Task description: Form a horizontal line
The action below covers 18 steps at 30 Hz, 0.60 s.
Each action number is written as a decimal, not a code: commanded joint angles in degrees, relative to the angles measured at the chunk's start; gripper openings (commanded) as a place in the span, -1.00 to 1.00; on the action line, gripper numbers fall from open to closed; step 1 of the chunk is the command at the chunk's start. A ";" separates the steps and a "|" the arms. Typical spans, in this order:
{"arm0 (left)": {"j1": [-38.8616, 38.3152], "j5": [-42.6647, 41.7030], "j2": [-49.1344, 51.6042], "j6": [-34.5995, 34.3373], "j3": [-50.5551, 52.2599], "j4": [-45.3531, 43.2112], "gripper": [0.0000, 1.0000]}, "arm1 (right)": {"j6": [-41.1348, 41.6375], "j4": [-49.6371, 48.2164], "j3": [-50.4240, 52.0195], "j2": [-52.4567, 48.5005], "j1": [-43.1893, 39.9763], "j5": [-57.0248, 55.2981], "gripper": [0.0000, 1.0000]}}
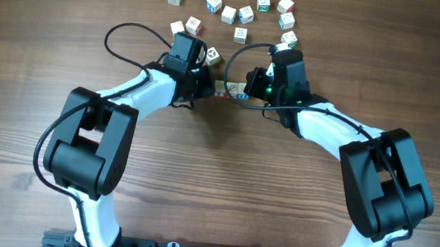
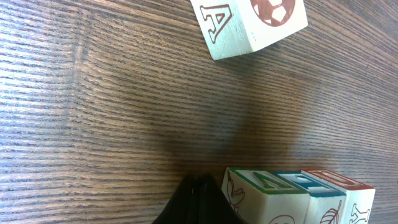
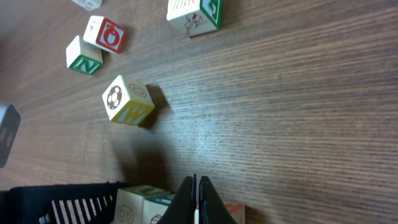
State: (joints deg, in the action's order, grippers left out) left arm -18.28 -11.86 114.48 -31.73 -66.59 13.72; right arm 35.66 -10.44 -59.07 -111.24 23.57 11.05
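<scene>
Left gripper (image 2: 199, 190) is closed and empty, its tip just beside the left end of the row (image 2: 298, 196) of three lettered cubes. Right gripper (image 3: 198, 193) is likewise closed and empty, close against the row. The row lies on the tabletop (image 1: 223, 165) between both arms. Loose cubes (image 1: 246, 14) lie scattered beyond.

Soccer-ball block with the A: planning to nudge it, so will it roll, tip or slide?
The soccer-ball block is a flat-faced cube, so it should slide, not roll. It looks like rigid painted wood, probably light. An off-centre push would likely spin it on the smooth table.
</scene>
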 commanded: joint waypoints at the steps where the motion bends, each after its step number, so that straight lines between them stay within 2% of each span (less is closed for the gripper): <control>1: -0.26 1.01 2.99 1.29 2.05 1.07 -0.92 | -1.25 -1.68 -1.60 -2.34 0.09 -1.60 -0.91; 10: -0.26 1.01 2.99 1.29 2.05 1.07 -0.92 | -1.18 -2.49 -2.86 -3.37 0.09 0.81 -0.91; 18: -0.26 1.01 2.99 1.29 2.03 1.07 -0.92 | -1.36 0.90 -2.86 -3.41 0.09 2.14 -0.91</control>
State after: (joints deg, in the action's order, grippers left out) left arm -18.28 -11.86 114.48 -31.73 -66.59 13.72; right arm 35.44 -10.20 -60.90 -113.71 23.57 11.94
